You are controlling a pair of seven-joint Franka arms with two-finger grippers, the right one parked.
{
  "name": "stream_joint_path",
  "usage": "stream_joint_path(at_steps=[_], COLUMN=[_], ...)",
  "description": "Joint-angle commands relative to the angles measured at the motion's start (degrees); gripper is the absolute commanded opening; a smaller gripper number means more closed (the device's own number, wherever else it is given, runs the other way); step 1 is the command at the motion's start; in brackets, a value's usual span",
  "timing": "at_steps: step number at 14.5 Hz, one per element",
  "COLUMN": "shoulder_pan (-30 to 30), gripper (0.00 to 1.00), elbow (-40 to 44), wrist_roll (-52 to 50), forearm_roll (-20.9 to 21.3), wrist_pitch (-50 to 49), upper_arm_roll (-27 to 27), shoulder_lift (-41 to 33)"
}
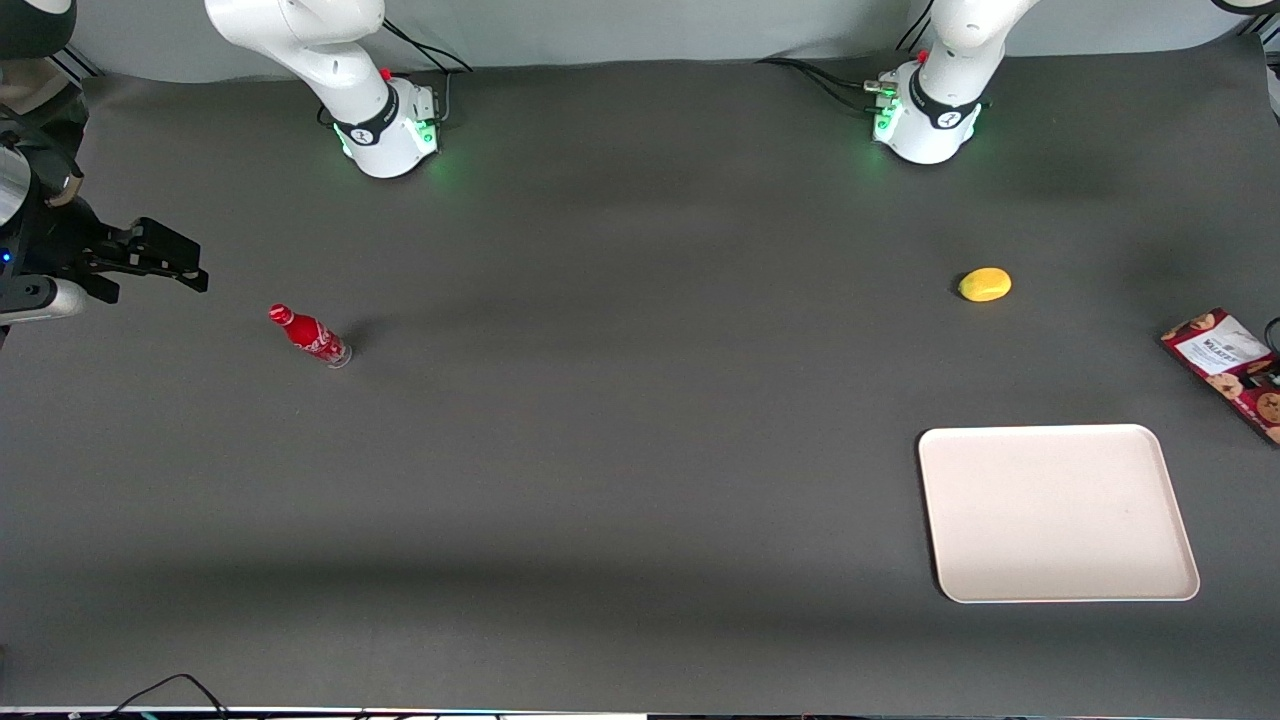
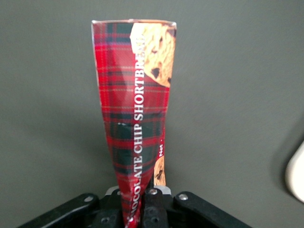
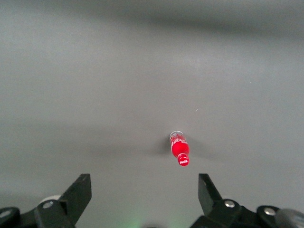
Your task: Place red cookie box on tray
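**Cookie box gripped at the counter's edge, tray lying close by**

The cream tray (image 1: 1058, 512) lies flat near the front camera, toward the working arm's end of the dark counter (image 1: 620, 450), with bare counter on all its sides. Just farther from the camera, and nearer the counter's end, the box (image 1: 1228, 368) shows at the frame's edge, its white panel reading partly "WALKERS". The wrist view shows the pincer (image 2: 137, 209) clenched on one end of the box (image 2: 135, 109), whose red tartan side reads "CHOCOLATE CHIP SHORTBREAD" beside a printed cookie; a corner of the tray (image 2: 297, 173) sits apart from it. Farther back rests a yellow fruit (image 1: 985, 284), well clear of both. Toward the parked arm's end a red bottle (image 1: 310, 336) with white Coca-Cola-style script lies alone, wide open counter between it and the tray.
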Motion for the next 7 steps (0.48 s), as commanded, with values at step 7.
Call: stream_joint_path(at_steps=[7], shoulder_pan=[-3.3], gripper=[0.0], elbow=[18.3], wrist_roll=[-0.9], forearm_roll=[0.6], wrist_pitch=[-34.1], upper_arm_roll=[-0.3], shoulder_lift=[-15.8])
